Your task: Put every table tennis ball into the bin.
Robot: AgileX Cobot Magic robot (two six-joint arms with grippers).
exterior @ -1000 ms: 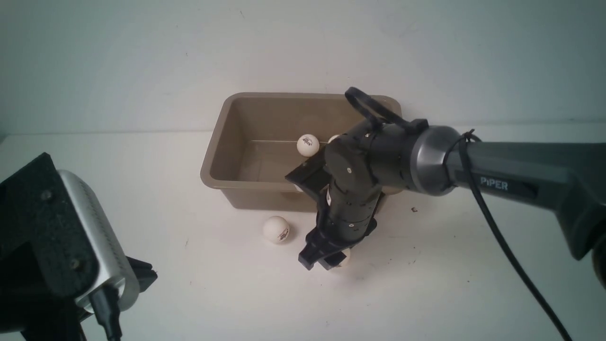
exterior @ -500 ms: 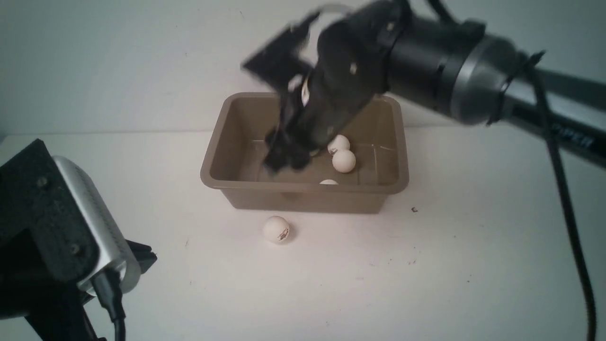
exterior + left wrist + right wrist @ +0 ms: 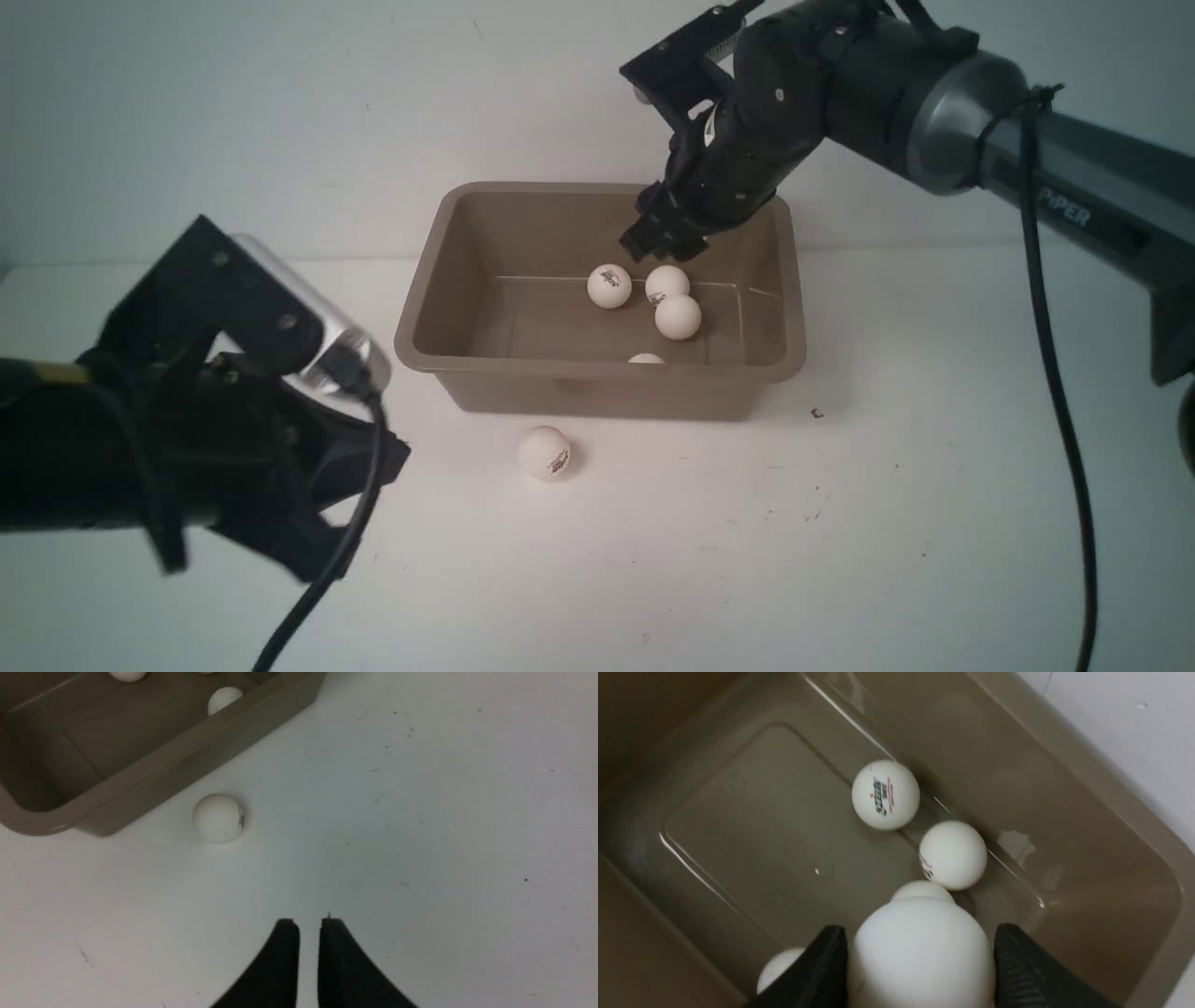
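Note:
The taupe bin [image 3: 597, 371] stands mid-table with several white table tennis balls inside, among them one with print [image 3: 609, 286] and a plain one [image 3: 678, 317]. My right gripper [image 3: 665, 245] hangs over the bin's far right part, shut on a table tennis ball [image 3: 920, 956] between its two fingers [image 3: 826, 963]; the front view hides this ball. Another ball [image 3: 545, 453] lies on the table just before the bin's front wall, also seen as the ball [image 3: 218, 818] beside the bin rim [image 3: 187, 760]. My left gripper [image 3: 308, 921] is short of it, jaws a narrow slit apart, empty.
The left arm's black wrist and silver camera [image 3: 280, 345] fill the front view's lower left, with a cable hanging below. The right arm's grey link and cable [image 3: 1055, 280] cross the upper right. Small dark specks [image 3: 817, 413] dot the white table.
My right gripper lifted a ball from the table in front of the bin and carried it up over the bin. My left arm swung in toward the ball on the table, jaws parting slightly.

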